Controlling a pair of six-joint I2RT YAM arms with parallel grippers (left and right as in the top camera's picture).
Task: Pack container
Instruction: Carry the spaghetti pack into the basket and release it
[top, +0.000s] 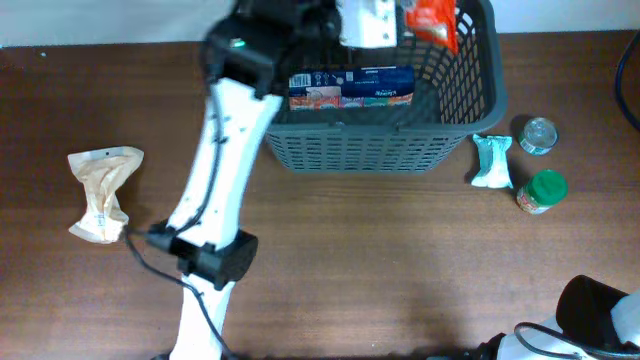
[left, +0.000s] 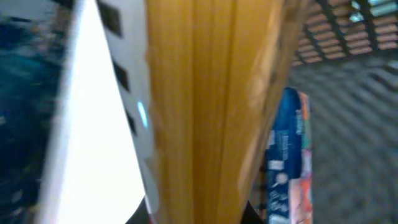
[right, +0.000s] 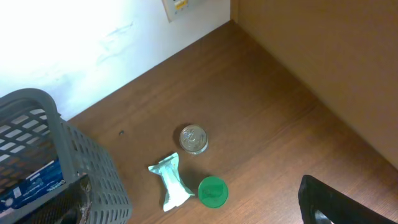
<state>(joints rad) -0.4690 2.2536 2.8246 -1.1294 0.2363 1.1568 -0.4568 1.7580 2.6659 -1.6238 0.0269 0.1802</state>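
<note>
Above the dark grey slotted plastic basket (top: 380, 150), the left gripper (top: 398, 22) clenches a yellow spaghetti packet (left: 199, 112) — seemingly to lower it inside — while the right gripper (right: 345, 202) is open and empty.

The table (top: 400, 260) is brown wood, smooth, with a soft shine. The shopping basket (top: 380, 150) is dark grey plastic, dull and not shiny, with slotted walls. Inside it lies a blue packet (top: 350, 87) with a glossy printed skin. The left arm (top: 225, 150) is smooth white plastic with black parts. Close to the left wrist camera is a spaghetti pack (left: 199, 112): dry yellow sticks under clear, shiny plastic. The tan bag (top: 103, 190) looks crinkled and dull. The small can (top: 539, 135) is shiny silver metal. The mint green packet (top: 492, 162) has a smooth wrapper. The jar (top: 543, 190) has a green plastic lid.
</note>
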